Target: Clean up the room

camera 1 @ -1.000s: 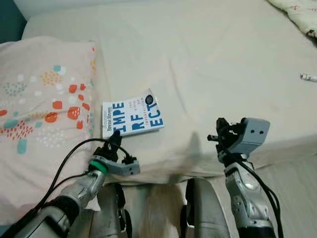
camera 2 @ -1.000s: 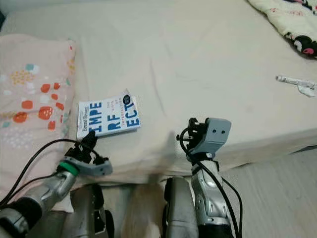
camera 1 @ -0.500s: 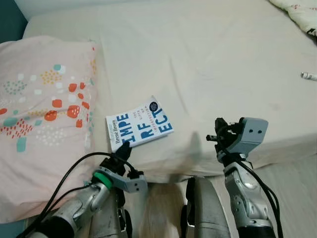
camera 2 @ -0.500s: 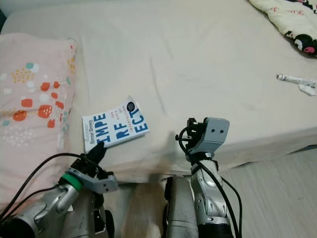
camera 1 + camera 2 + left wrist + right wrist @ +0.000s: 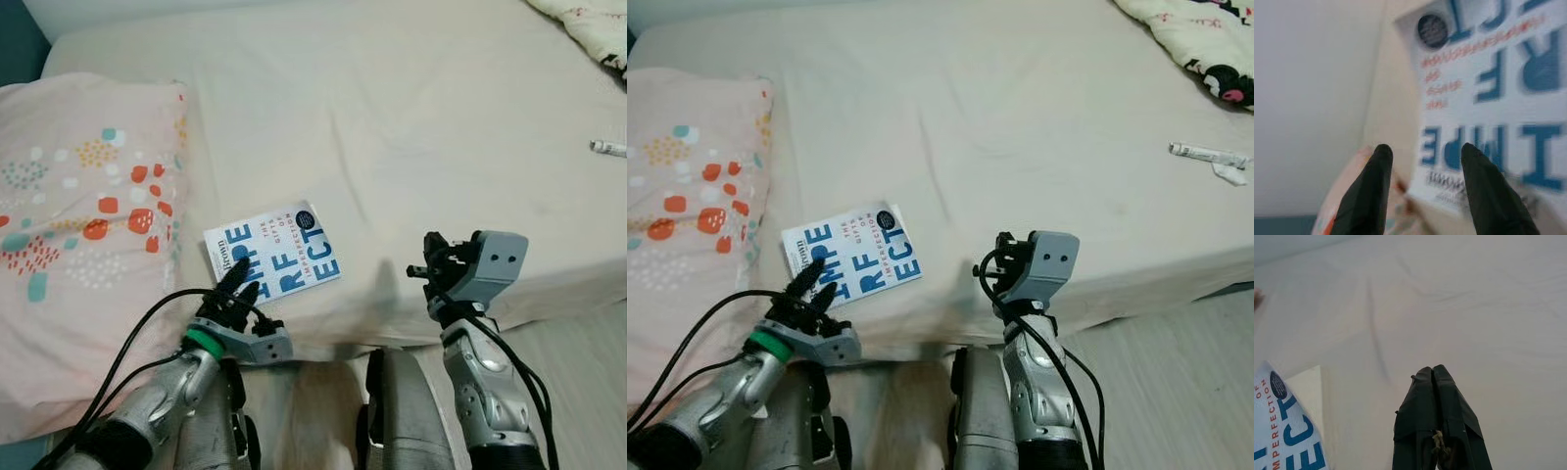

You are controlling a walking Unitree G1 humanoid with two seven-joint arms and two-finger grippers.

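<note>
White-and-blue, the book lies flat on the bed just beside the pillow, long axis slanting across the near edge; the left gripper, fingers parted and empty, overlaps its near corner, far nearer than the pinched-shut, empty right gripper.

Bed with book, pillow

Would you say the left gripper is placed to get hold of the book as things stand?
Probably no. The left gripper is open with both fingers above the cover of the book, which lies flat on the bed beside the pillow, and no edge of it lies between them.
</note>
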